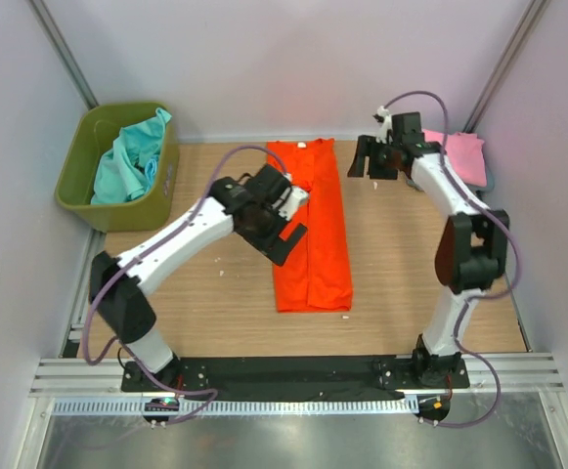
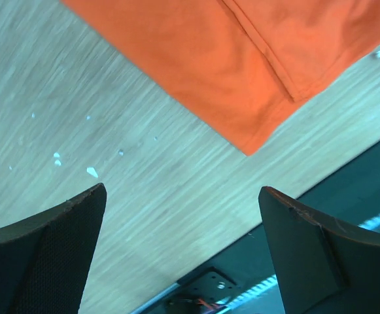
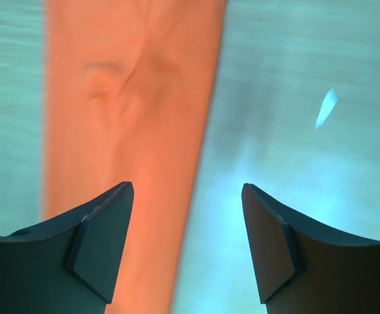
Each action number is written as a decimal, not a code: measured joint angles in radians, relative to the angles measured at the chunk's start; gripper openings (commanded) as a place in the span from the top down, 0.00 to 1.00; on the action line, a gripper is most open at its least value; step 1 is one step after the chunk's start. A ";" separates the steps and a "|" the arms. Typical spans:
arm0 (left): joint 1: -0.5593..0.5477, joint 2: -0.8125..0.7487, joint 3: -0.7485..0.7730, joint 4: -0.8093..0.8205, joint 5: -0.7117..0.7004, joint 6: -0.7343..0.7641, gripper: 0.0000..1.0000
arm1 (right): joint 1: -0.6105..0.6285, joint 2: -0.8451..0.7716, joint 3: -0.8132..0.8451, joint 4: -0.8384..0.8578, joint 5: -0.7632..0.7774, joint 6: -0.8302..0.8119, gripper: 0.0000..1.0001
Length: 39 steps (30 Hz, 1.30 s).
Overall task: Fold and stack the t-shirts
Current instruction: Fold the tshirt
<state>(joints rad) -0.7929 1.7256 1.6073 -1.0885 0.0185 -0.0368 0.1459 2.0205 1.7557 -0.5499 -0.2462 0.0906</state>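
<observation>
A bright orange t-shirt point(image 1: 311, 234) lies on the wooden table, folded lengthwise into a long narrow strip. My left gripper point(image 1: 296, 221) hovers over the strip's left edge, near its middle. It is open and holds nothing. In the left wrist view the shirt's near corner point(image 2: 242, 59) lies beyond the open left gripper point(image 2: 182, 190). My right gripper point(image 1: 367, 166) hangs open just right of the shirt's far end. The right wrist view has the orange cloth point(image 3: 131, 98) under the right gripper point(image 3: 186, 186), mostly below its left finger. A pink t-shirt point(image 1: 462, 156) lies at the back right.
An olive-green bin point(image 1: 78, 171) at the back left holds crumpled teal t-shirts point(image 1: 127, 161). Small white flecks point(image 2: 91, 172) dot the wood left of the orange shirt. A black base strip point(image 1: 293, 376) runs along the near table edge. Walls close in the sides.
</observation>
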 measured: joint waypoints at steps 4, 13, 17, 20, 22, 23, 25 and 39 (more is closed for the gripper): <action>0.137 -0.116 -0.097 0.047 0.138 -0.123 0.00 | -0.039 -0.300 -0.341 0.049 -0.169 0.179 0.30; 0.291 -0.023 -0.512 0.288 0.539 -0.478 0.18 | -0.003 -0.454 -1.018 0.079 -0.439 0.487 0.31; 0.294 -0.017 -0.597 0.403 0.631 -0.597 0.21 | -0.002 -0.525 -1.102 0.064 -0.464 0.512 0.32; 0.309 0.011 -0.607 0.475 0.666 -0.658 0.22 | -0.002 -0.565 -1.137 0.083 -0.474 0.523 0.33; 0.317 0.039 -0.608 0.509 0.675 -0.685 0.23 | -0.002 -0.572 -1.162 0.094 -0.475 0.531 0.33; 0.320 0.050 -0.610 0.520 0.676 -0.694 0.23 | -0.002 -0.572 -1.173 0.093 -0.474 0.535 0.33; 0.323 0.070 -0.620 0.536 0.678 -0.715 0.25 | -0.002 -0.572 -1.182 0.089 -0.473 0.539 0.33; 0.314 0.092 -0.697 0.584 0.708 -0.802 0.48 | 0.019 -0.529 -1.182 0.118 -0.471 0.558 0.42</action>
<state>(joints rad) -0.4789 1.8172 0.9100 -0.5041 0.7265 -0.8391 0.1650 1.4914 0.5735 -0.4316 -0.7170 0.6487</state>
